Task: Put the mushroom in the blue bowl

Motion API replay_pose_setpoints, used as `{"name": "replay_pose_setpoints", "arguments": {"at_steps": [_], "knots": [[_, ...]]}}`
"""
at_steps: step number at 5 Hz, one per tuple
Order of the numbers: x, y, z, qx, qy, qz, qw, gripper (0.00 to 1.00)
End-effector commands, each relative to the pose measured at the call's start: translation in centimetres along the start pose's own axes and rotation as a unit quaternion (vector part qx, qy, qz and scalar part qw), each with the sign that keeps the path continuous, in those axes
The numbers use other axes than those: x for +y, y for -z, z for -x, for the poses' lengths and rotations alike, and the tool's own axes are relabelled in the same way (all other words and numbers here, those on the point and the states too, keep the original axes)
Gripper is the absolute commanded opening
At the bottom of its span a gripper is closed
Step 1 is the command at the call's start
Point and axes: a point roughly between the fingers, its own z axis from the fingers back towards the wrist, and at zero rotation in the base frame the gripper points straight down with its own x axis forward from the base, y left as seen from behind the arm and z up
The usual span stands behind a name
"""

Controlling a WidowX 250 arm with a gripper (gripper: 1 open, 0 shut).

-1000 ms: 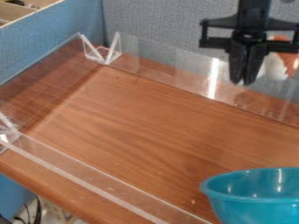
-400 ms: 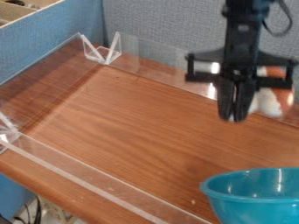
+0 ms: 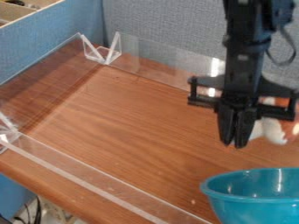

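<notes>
My gripper [image 3: 237,140] points straight down over the right side of the wooden table [image 3: 128,122], its dark fingers closed together. The mushroom [image 3: 275,133], a cream-white piece with an orange-brown cap, sticks out to the right from between the fingers and hangs above the table. The blue bowl [image 3: 260,199] is a glossy turquoise bowl at the bottom right corner, partly cut off by the frame edge. It is empty inside. The gripper with the mushroom is above and just behind the bowl's far rim.
Low clear acrylic walls [image 3: 70,164] fence the table, with a clear bracket [image 3: 103,51] at the far left corner. A blue partition [image 3: 47,44] and a wooden box stand at the upper left.
The gripper has come down and towards the camera, nearer the blue bowl, and the mushroom has moved with it. The fingers have stayed shut.
</notes>
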Motion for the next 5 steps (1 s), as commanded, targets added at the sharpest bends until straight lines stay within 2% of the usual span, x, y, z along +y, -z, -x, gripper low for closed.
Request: {"name": "replay_pose_setpoints", "arguments": {"at_steps": [1,3,4,5], "knots": [[0.8,-0.6,-0.5,-0.018,0.012,0.007,0.9997,0.00],[0.3,-0.9,0.1,-0.011,0.055,0.002,0.9984,0.00],[1.0,-1.2,0.1,-0.008,0.072,0.000,0.9974,0.00],[1.6,-1.8,0.0,-0.008,0.087,-0.004,0.9962,1.00]]}}
